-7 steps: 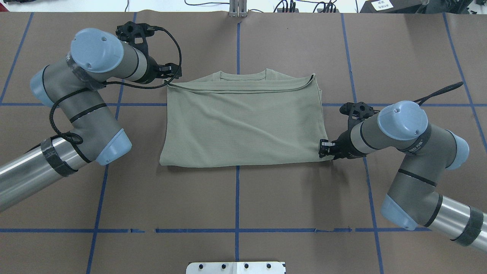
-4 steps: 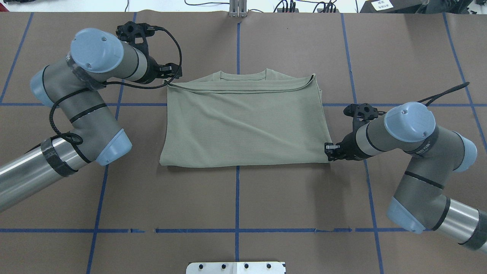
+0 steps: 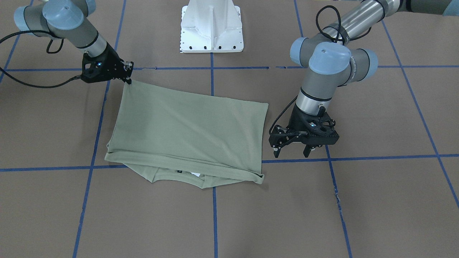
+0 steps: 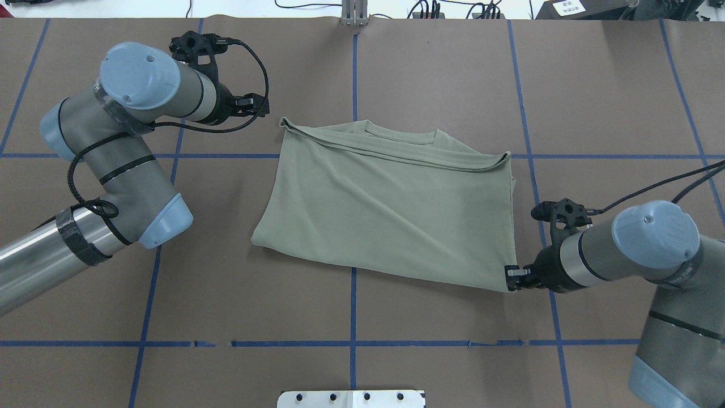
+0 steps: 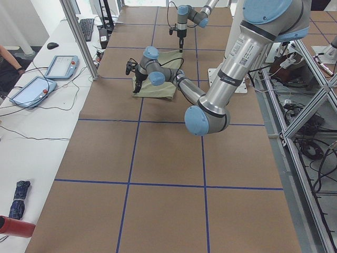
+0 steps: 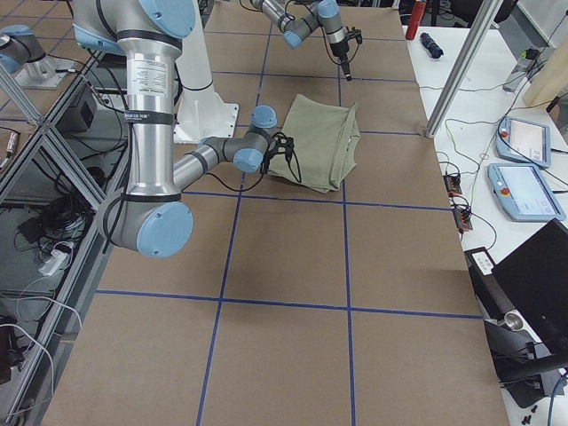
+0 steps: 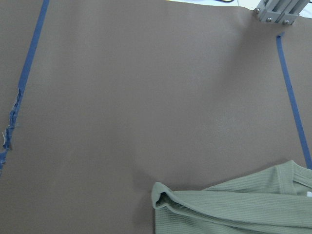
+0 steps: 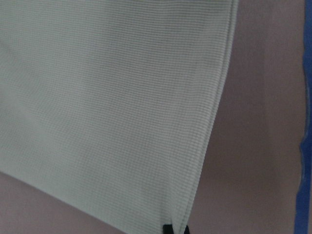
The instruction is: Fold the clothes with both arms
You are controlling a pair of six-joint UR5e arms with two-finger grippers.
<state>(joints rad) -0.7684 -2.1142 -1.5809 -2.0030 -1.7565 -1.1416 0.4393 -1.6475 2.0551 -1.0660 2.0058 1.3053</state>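
Olive-green long-sleeved knit shirt (image 4: 391,209) lies mid-table on the brown paper-covered table (image 4: 453,68). It is already a flat rectangle: no sleeves show, and the lower half is laid up over the chest, so only the ribbed collar (image 4: 399,136) peeks out along the far edge. The bundle sits skewed to the blue tape grid lines (image 4: 353,306). My right pincer (image 4: 512,277) is clamped on the near right corner, low at the table. My left pincer (image 3: 291,154) hangs with its fingers apart just beside the far left corner, touching nothing. I judge the folding past halfway. What seems left is squaring the bundle and one more fold across it, and for that my left pincer must first take a corner. The white metal pedestal base (image 3: 212,27) stands well apart on the near side and is no hindrance. The black cable (image 4: 266,76) looping from my left wrist hangs near the far left corner and could brush the cloth.
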